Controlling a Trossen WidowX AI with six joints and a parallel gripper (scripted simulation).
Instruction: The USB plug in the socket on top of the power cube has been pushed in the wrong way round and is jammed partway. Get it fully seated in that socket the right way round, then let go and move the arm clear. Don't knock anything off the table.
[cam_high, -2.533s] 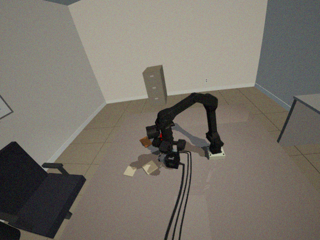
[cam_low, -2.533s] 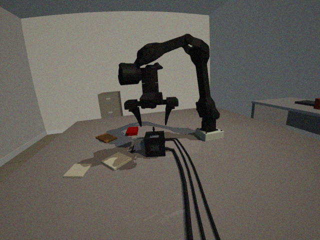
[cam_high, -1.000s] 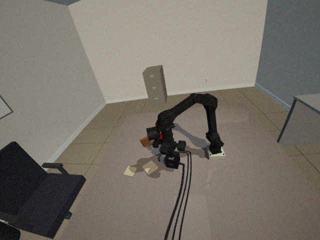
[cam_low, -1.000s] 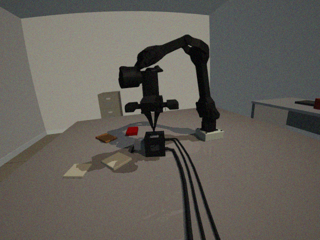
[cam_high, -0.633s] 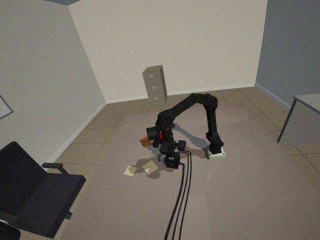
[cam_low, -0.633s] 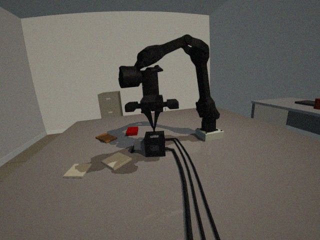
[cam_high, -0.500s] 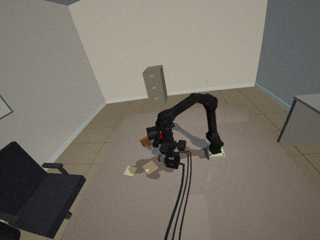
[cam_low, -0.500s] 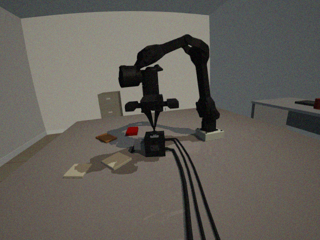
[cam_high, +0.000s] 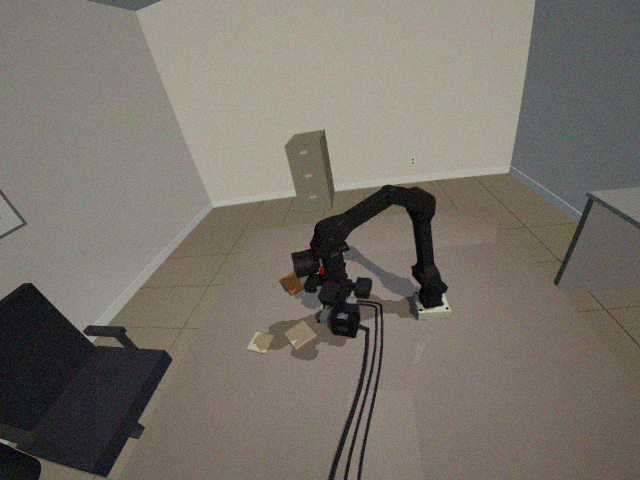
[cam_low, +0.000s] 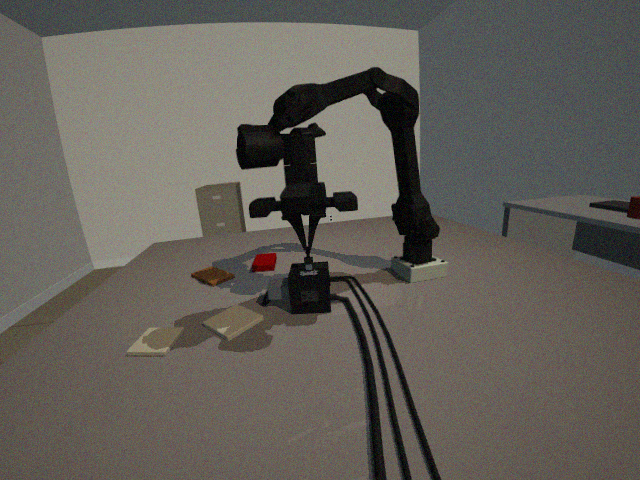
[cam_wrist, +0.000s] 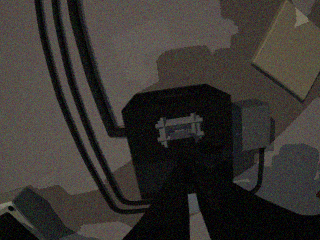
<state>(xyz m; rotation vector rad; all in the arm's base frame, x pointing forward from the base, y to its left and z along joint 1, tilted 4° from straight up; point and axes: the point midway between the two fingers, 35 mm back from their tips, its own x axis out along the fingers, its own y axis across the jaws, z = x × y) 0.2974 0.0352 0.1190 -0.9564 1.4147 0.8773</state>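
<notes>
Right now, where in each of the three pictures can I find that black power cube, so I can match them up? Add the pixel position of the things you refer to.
Top view: the power cube (cam_high: 350, 324) (cam_low: 303, 297) (cam_wrist: 180, 105) is just below the center.
Exterior view: near the center, slightly low, under the gripper (cam_low: 308, 253).
Wrist view: in the middle, large, partly hidden by the dark fingers.
Shared landmark: the black cables (cam_high: 362, 392) (cam_low: 366, 361) (cam_wrist: 90, 65) that run off from the cube.
</notes>
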